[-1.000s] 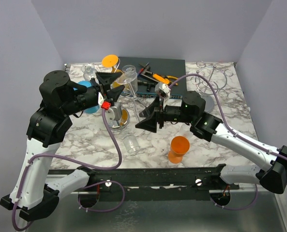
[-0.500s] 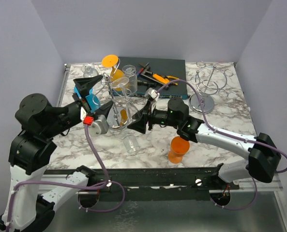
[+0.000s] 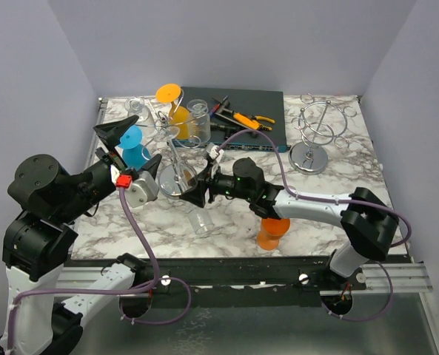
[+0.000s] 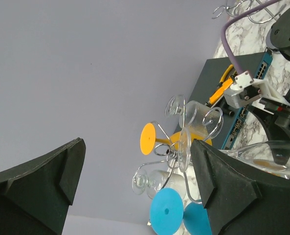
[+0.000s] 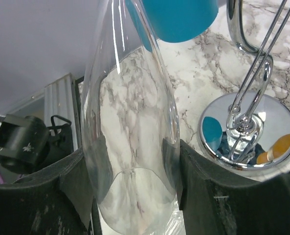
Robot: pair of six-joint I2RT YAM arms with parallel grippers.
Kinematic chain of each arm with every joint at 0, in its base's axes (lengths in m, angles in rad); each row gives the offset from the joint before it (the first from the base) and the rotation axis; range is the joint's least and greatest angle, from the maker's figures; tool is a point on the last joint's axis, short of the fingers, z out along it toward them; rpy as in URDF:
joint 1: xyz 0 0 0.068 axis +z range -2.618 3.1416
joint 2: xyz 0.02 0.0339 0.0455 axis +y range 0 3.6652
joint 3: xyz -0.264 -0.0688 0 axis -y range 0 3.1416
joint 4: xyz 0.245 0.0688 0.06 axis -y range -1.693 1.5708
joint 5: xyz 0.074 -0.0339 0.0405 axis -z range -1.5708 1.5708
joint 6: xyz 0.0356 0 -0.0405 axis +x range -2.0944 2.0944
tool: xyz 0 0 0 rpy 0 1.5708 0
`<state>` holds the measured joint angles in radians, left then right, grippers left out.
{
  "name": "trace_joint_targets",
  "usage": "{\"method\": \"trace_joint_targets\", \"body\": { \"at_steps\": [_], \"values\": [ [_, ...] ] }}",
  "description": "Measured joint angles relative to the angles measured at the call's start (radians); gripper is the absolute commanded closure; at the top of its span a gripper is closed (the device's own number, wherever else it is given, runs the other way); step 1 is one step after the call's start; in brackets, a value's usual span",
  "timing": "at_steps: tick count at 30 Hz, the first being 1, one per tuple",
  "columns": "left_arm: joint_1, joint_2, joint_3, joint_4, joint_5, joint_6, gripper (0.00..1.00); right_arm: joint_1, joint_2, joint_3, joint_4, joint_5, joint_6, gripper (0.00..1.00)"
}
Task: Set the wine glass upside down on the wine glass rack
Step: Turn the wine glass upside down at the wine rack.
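Note:
The clear wine glass (image 5: 130, 147) has its bowl clamped between my right gripper's (image 5: 130, 181) two fingers, rim toward the camera. In the top view that gripper (image 3: 195, 192) sits low beside the chrome base of the wine glass rack (image 3: 171, 151), whose base (image 5: 247, 127) is just behind the bowl. The rack (image 4: 176, 152) carries orange (image 4: 149, 138), blue (image 4: 167, 211) and clear glasses hanging foot-up. Whether the held glass's foot sits in a rack loop I cannot tell. My left gripper (image 3: 134, 151) stands wide open left of the rack, with nothing between its fingers (image 4: 37, 191).
A second, bare chrome rack (image 3: 312, 137) stands at the back right. An orange cup (image 3: 273, 225) stands near the front, partly behind my right arm, and a clear cup (image 3: 200, 220) lies on its side beside it. A dark box (image 3: 241, 100) with pliers lies at the back.
My left gripper has opened wide and drawn back to the left and toward the near edge. My right gripper has moved left and down to the rack's base with the glass.

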<state>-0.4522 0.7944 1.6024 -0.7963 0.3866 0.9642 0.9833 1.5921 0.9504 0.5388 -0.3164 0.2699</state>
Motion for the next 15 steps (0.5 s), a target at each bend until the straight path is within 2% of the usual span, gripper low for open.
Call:
{"method": "trace_joint_targets", "body": {
  "at_steps": [15],
  "values": [
    [0.0, -0.021, -0.027, -0.006, -0.034, -0.007, 0.03, 0.021, 0.199, 0.095, 0.204, 0.1, -0.024, 0.79]
  ]
}}
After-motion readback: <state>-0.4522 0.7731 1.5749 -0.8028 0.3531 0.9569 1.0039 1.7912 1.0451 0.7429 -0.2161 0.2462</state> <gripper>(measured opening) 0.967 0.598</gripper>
